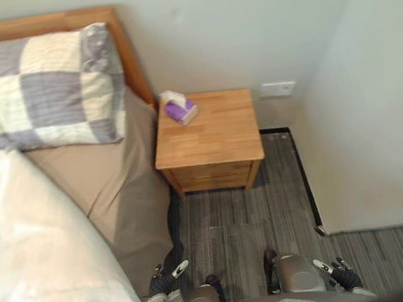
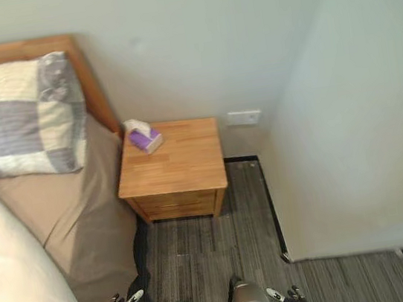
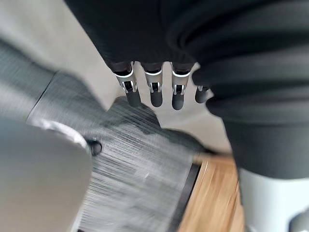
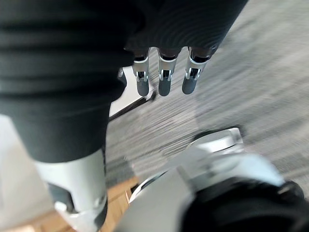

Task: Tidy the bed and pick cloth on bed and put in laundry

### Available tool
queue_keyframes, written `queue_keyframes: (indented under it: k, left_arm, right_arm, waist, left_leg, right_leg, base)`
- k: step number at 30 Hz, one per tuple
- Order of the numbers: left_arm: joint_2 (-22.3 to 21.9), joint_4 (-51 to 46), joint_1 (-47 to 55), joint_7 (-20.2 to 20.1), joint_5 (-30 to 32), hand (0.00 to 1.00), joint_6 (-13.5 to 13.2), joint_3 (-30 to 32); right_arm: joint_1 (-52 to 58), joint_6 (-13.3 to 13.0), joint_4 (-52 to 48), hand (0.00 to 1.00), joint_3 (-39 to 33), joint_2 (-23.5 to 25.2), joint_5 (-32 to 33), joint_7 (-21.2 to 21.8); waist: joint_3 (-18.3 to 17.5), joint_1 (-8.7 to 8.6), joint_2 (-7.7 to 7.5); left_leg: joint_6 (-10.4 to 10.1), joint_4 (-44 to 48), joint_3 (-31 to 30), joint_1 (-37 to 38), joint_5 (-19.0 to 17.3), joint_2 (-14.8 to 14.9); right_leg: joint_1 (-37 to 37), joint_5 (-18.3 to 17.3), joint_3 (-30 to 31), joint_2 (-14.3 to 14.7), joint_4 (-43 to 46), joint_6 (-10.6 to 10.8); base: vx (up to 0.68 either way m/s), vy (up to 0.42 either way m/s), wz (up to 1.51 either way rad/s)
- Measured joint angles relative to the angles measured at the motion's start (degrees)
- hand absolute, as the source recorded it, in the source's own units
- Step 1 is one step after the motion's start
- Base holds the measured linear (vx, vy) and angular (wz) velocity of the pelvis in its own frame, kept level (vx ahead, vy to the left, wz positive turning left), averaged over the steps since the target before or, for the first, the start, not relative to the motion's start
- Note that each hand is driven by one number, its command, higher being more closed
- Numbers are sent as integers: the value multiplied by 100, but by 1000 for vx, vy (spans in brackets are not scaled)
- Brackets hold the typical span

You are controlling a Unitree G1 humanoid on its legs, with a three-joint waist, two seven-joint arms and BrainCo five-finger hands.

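The bed takes up the left side, with a tan fitted sheet point(image 1: 108, 179) and a grey and cream checked pillow point(image 1: 35, 88) against the wooden headboard point(image 1: 132, 55). A rumpled white duvet point(image 1: 35, 249) lies over the near part of the bed. My left hand point(image 1: 166, 274) hangs low beside the bed's edge, its fingers point(image 3: 155, 92) straight and holding nothing. My right hand point(image 1: 339, 273) hangs low on the other side over the floor, with its fingers point(image 4: 164, 82) also straight and empty.
A wooden nightstand point(image 1: 210, 131) stands right of the bed, with a purple and white tissue box point(image 1: 179, 107) on it. A white wall point(image 1: 376, 111) juts in on the right. Grey striped floor point(image 1: 234, 221) runs between bed, nightstand and wall.
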Motion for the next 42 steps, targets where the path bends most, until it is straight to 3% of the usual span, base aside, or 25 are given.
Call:
queue_keyframes:
  k: [2, 4, 7, 9, 10, 11, 12, 13, 14, 15, 16, 18, 19, 21, 25, 27, 29, 30, 32, 33, 35, 37, 38, 40, 42]
  left_arm:
    - [-332, -14, 73, 4, -110, 0, -50, 149]
    - [-422, -22, 120, 11, -150, 0, -98, 161]
    - [-428, -218, 224, 19, -512, 0, -124, 160]
    - [-394, -401, 284, 15, -550, 0, -254, 161]
    - [-384, -452, 297, 12, -551, 0, -334, 191]
    - [-397, -559, 260, 3, -535, 0, -374, 332]
    - [-413, -553, 244, 8, -516, 0, -369, 384]
    - [-426, -550, 255, 8, -442, 0, -345, 376]
    - [-424, -546, 260, 14, -425, 0, -332, 355]
    - [-364, -531, 264, 14, -327, 0, -314, 201]
    - [-226, -530, 308, 10, -328, 0, -311, 18]
    - [-79, -508, 414, 6, -340, 0, -298, -36]
    - [-21, -474, 400, 1, -328, 0, -270, -56]
    - [4, -376, 410, -20, -294, 0, -213, -146]
    - [-5, -159, 525, -63, -57, 0, -190, -338]
    - [13, -150, 608, -101, 188, 0, -194, -393]
    - [160, -153, 628, -145, 366, 0, -195, -460]
    - [220, -154, 630, -159, 380, 0, -192, -535]
    - [356, -131, 607, -187, 624, 0, -143, -941]
    - [407, -111, 554, -211, 707, 0, -119, -1044]
    - [537, -76, 432, -263, 921, 0, -45, -1065]
    - [540, 42, 417, -269, 967, 0, 60, -969]
    - [506, 53, 420, -277, 1082, 0, 78, -849]
    - [422, 40, 511, -281, 1152, 0, 108, -545]
    - [280, -2, 532, -279, 1161, 0, 101, -507]
  right_arm:
    - [53, 11, -98, 0, 1, -242, -310, -36]
    - [18, 60, -145, 0, 209, -409, -577, -36]
    - [-81, 326, -248, 0, 587, -545, -1103, -48]
    - [-178, 510, -273, 0, 706, -526, -1325, -44]
    - [-249, 606, -292, 0, 721, -494, -1398, -41]
    - [-231, 706, -319, 0, 722, -442, -1389, -64]
    - [-223, 757, -321, 0, 722, -447, -1373, -78]
    - [-224, 814, -322, 0, 722, -466, -1263, -143]
    - [-224, 821, -330, 0, 722, -489, -1192, -154]
    - [-272, 851, -316, 0, 726, -494, -1011, -200]
    - [-285, 844, -308, 0, 725, -440, -917, -219]
    - [-460, 817, -278, 0, 741, -295, -808, -226]
    - [-691, 781, -195, 0, 749, -213, -807, -221]
    - [-912, 739, -193, 0, 784, -157, -809, -205]
    - [-952, 766, -81, 0, 848, -181, -819, -196]
    - [-936, 759, -3, 0, 842, -174, -801, -225]
    - [-860, 751, 121, 0, 743, -129, -634, -283]
    - [-811, 750, 132, 0, 708, -105, -555, -304]
    - [-744, 599, 103, 0, 597, -167, -161, -401]
    - [-749, 557, 103, 0, 599, -194, -96, -424]
    - [-725, 344, 117, 0, 617, -114, 169, -473]
    - [-693, 238, 124, 0, 630, -85, 347, -478]
    - [-664, 180, 124, 0, 674, -78, 432, -476]
    - [-537, 104, 33, 0, 790, -58, 558, -466]
    - [-506, 104, -48, 0, 840, -97, 535, -449]
  waist:
    - [-239, 179, 319]
    - [-285, 202, 467]
    - [-315, 353, 439]
    - [-357, 427, 302]
    - [-376, 433, 218]
    - [-374, 415, 105]
    - [-377, 412, 110]
    - [-381, 374, 116]
    - [-387, 348, 159]
    - [-360, 338, 223]
    - [-361, 328, 180]
    - [-498, 383, -56]
    - [-498, 424, -72]
    - [-446, 487, 132]
    - [-446, 492, 415]
    - [-449, 478, 418]
    - [-432, 474, 229]
    - [-441, 472, 183]
    - [-455, 294, 323]
    - [-436, 236, 403]
    - [-283, 222, 282]
    - [-300, 217, 226]
    - [-304, 219, 212]
    - [-405, 220, 106]
    - [-468, 244, 220]
  left_leg:
    - [-214, -30, -245, -110, -50, 301]
    - [-368, -99, -289, -101, 23, 485]
    - [-429, -156, -155, -134, 277, 613]
    - [-328, -256, 41, -346, 618, 575]
    - [-121, -380, 456, -474, 757, 494]
    - [30, -155, 1529, -606, 660, 543]
    - [34, 8, 2060, -652, 589, 647]
    - [141, 213, 3045, -643, 578, 873]
    - [206, 291, 3451, -600, 659, 966]
    - [298, 368, 3714, -572, 661, 852]
    - [378, 162, 3521, -512, 720, 633]
    - [386, -323, 3144, -454, 780, 214]
    - [408, -636, 3007, -389, 953, 8]
    - [346, -1267, 2933, -67, 1251, -191]
    - [299, -1449, 2624, 82, 1271, -345]
    - [340, -1449, 2451, 72, 1285, -429]
    - [512, -1450, 2123, -9, 1171, -639]
    - [567, -1451, 2029, -39, 1133, -692]
    - [726, -1424, 1271, -103, 1258, -617]
    - [723, -1419, 1063, -107, 1279, -561]
    - [659, -1445, 476, -106, 1330, -489]
    - [565, -1448, 236, -57, 1317, -489]
    - [537, -1450, 336, -5, 1236, -485]
    - [467, -1448, 1236, 137, 1051, -507]
    - [361, -1448, 1525, 187, 976, -453]
  right_leg:
    - [21, -259, -603, 141, 140, -153]
    - [256, -342, -1027, 216, 75, -197]
    - [548, -429, -1518, 244, 66, -220]
    - [572, -431, -1940, 69, 62, -224]
    - [615, -442, -2433, -129, 37, -246]
    - [778, -559, -2996, -333, -51, -414]
    - [875, -596, -3234, -395, -63, -407]
    - [1047, -636, -3695, -537, 39, -376]
    - [1148, -662, -3868, -598, 162, -338]
    - [1367, -698, -3964, -696, 420, -288]
    - [1467, -784, -3790, -744, 396, -204]
    - [1729, -932, -3738, -804, 50, 34]
    - [1827, -974, -3737, -844, -133, 130]
    - [1972, -931, -3736, -805, -271, 200]
    - [2231, -888, -3913, -811, -380, 323]
    - [2309, -927, -4148, -891, -315, 436]
    - [2354, -1133, -4377, -1125, 81, 588]
    - [2356, -1081, -4336, -1152, 261, 599]
    - [1902, -887, -3217, -966, 1144, 90]
    - [1837, -1012, -2818, -764, 1124, 73]
    - [1595, -1247, -1572, -38, 694, 61]
    - [1406, -1241, -808, 286, 453, 32]
    - [1376, -1220, -614, 335, 265, 4]
    - [1392, -825, -635, 95, -290, -61]
    - [1399, -842, -628, 78, -310, -50]
  base:
    - [334, -316, 98]
    - [298, -242, 108]
    - [175, -152, 100]
    - [54, -79, 126]
    - [31, -29, 205]
    - [26, -29, 200]
    - [37, 15, 218]
    - [24, 68, 177]
    - [37, 169, 234]
    - [26, 228, 229]
    - [22, 231, 216]
    - [10, 149, 146]
    - [-28, 69, 94]
    - [-142, 69, 31]
    - [-116, 34, 32]
    - [-12, 13, 50]
    - [57, 1, 76]
    - [150, -6, 93]
    - [197, 5, 138]
    - [154, -13, 168]
    - [118, -53, 141]
    - [122, -46, 89]
    - [109, -35, 65]
    - [92, -30, 30]
    - [126, -46, -12]
